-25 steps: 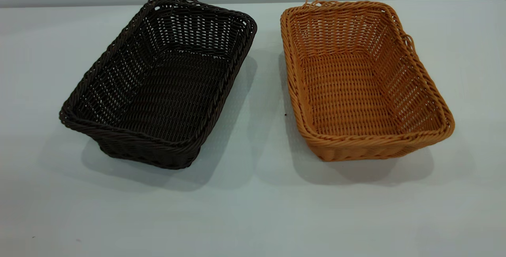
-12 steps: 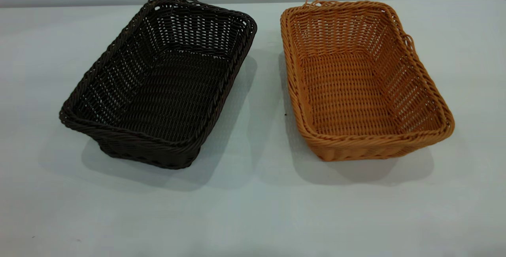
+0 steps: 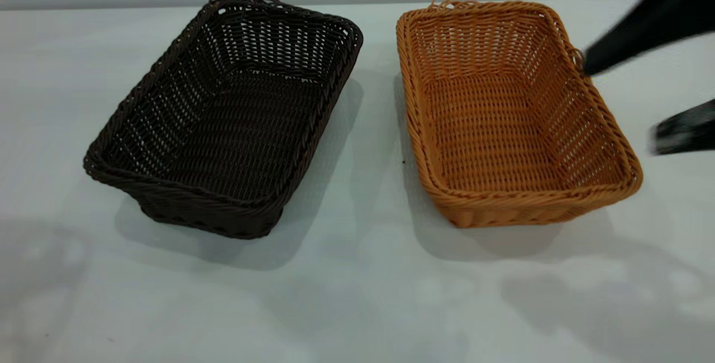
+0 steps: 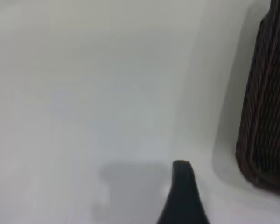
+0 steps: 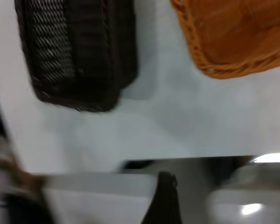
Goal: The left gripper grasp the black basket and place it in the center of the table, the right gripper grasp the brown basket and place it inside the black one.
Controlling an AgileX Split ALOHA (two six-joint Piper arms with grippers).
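black basket (image 3: 223, 123): sits flat on the table at exterior-view left, long axis angled, near end toward the left. Empty. Loop handles visible at its far rim. Also seen in the left wrist view (image 4: 266, 107) as one dark woven wall, and in the right wrist view (image 5: 77, 51) as a whole end.
brown basket (image 3: 514, 111): sits flat on the table at exterior-view right, beside the black one with a strip of bare table between them. Not touching it. Empty. One loop handle at the far rim, another on its right side. A corner of it shows in the right wrist view (image 5: 233, 37).
table (image 3: 357, 296): pale grey-white, both baskets rest on it side by side. Soft shadows fall across the near part at left and right.
right gripper (image 3: 642, 100): enters at the right edge of the exterior view, above the table, just beside the brown basket's right wall. Two dark fingers (image 3: 631, 39) show, blurred, spread well apart with open space between them. The upper one's tip is right at the basket's side handle; contact cannot be told. Nothing held.
left gripper (image 4: 182, 196): not seen in the exterior view. The left wrist view shows a single dark fingertip over bare table, near the black basket's outer wall but apart from it. Finger state: cannot tell, only one finger visible.
basket positions: both apart, neither lifted, neither nested.
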